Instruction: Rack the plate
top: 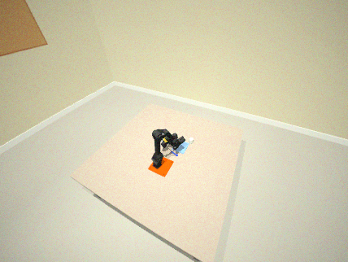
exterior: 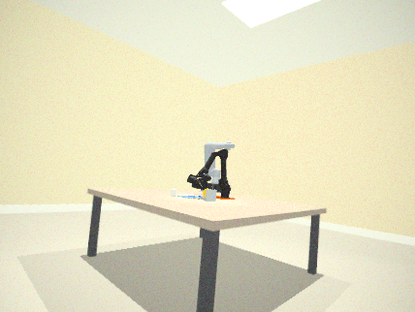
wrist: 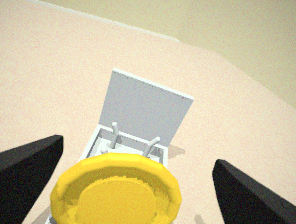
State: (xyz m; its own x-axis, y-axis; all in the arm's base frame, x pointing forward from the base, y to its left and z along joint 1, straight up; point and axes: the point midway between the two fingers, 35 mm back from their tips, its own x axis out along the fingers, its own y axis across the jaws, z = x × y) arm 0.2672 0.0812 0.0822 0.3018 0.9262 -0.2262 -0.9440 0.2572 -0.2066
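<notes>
The yellow plate (wrist: 117,200) (exterior: 205,193) (top: 165,140) faces the wrist camera and appears to stand on edge at the dish rack. Its lower part is cut off in the wrist view. The dish rack (wrist: 145,107) (exterior: 210,196) is white-grey, with an upright end panel and thin rails that show beyond the plate's top rim. The plate's bottom edge and the slot around it are hidden. My gripper (wrist: 140,155) is open and empty, with one finger well to each side of the plate and a gap between each finger and the rim.
A small white object (top: 191,140) (exterior: 173,193) stands beyond a light blue patch (top: 182,147) on the table (top: 195,195). A dark blue item (top: 175,154) lies near the patch. An orange mat (top: 164,168) is at the arm's base. A grey post-like structure (exterior: 209,150) rises behind the arm.
</notes>
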